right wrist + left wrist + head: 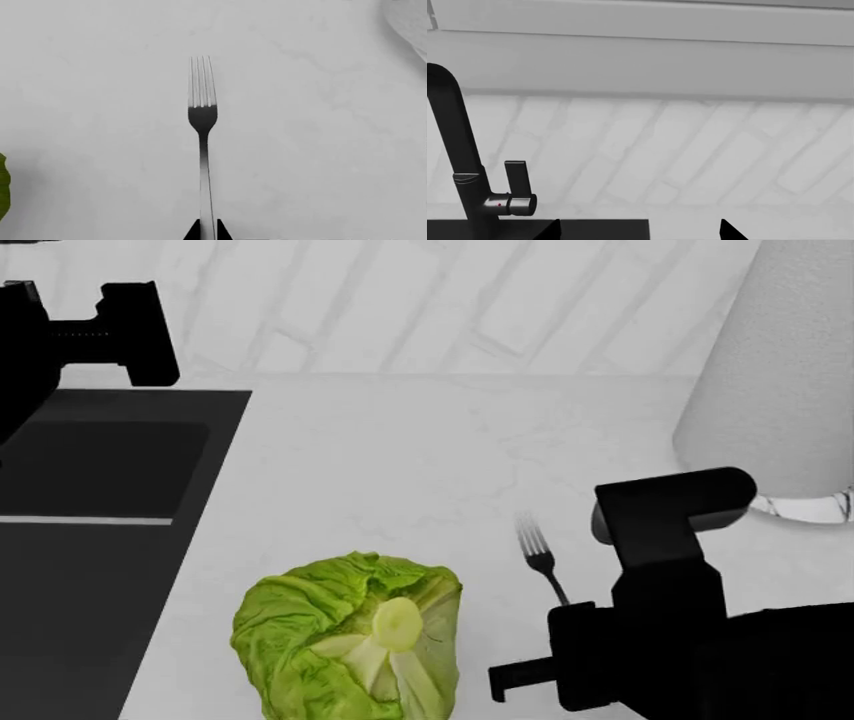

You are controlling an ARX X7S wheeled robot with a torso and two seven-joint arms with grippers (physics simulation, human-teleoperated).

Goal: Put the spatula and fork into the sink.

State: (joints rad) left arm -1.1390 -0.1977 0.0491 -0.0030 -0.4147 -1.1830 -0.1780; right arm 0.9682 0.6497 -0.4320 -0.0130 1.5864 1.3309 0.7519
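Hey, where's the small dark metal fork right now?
In the head view, the small dark metal fork lies on the white counter, right of the green lettuce head, its handle at the right hand.

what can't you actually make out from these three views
- Spatula: in no view, so its place is unknown.
- Fork: in the head view the right arm covers its handle end; in the right wrist view the bottom edge cuts the handle.
- Right gripper: only two fingertips show, close either side of the handle; contact unclear.
- Left gripper: only its tips show, apart.
- Sink: cut by the head view's edge; drain unseen.
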